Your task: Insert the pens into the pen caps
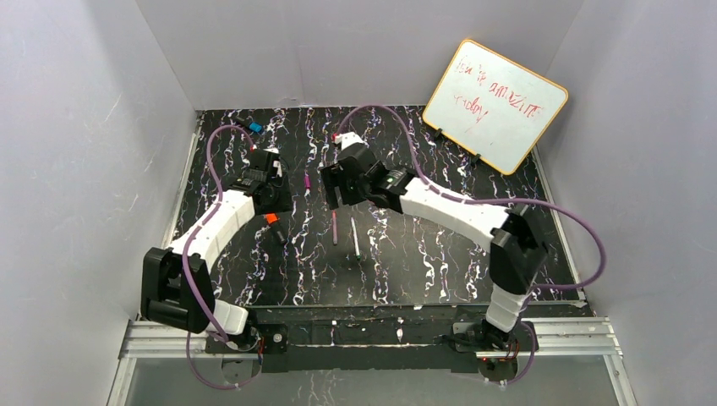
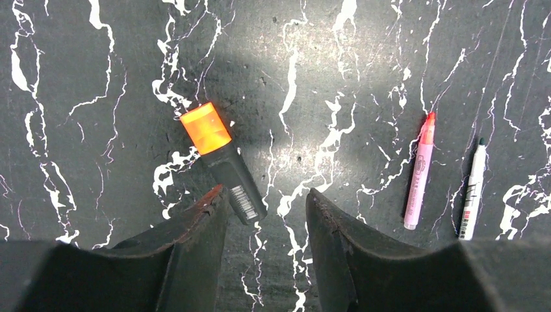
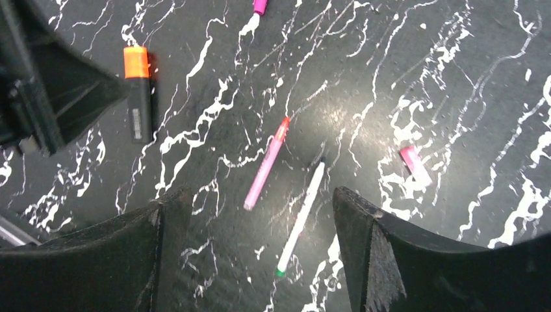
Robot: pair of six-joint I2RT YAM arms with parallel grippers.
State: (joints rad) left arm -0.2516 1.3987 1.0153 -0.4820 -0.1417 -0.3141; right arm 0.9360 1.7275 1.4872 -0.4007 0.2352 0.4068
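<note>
Over the glossy, white-veined black table [image 1: 440, 258], the left fingers [image 2: 201, 224] stand spread and empty, above the tail of the stubby black marker [image 2: 237, 185], its blocky orange cap [image 2: 205, 127] fitted. The right fingers [image 3: 364, 227] gape above the slim pink pen [image 3: 263, 168] and the white pen [image 3: 302, 214]; a pale pink cap [image 3: 414, 164] lies near.

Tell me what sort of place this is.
Probably a lab robot test cell: grey walls box in a marbled tabletop, the left arm and right arm sit on a metal rail, and a whiteboard leans at the back.
</note>
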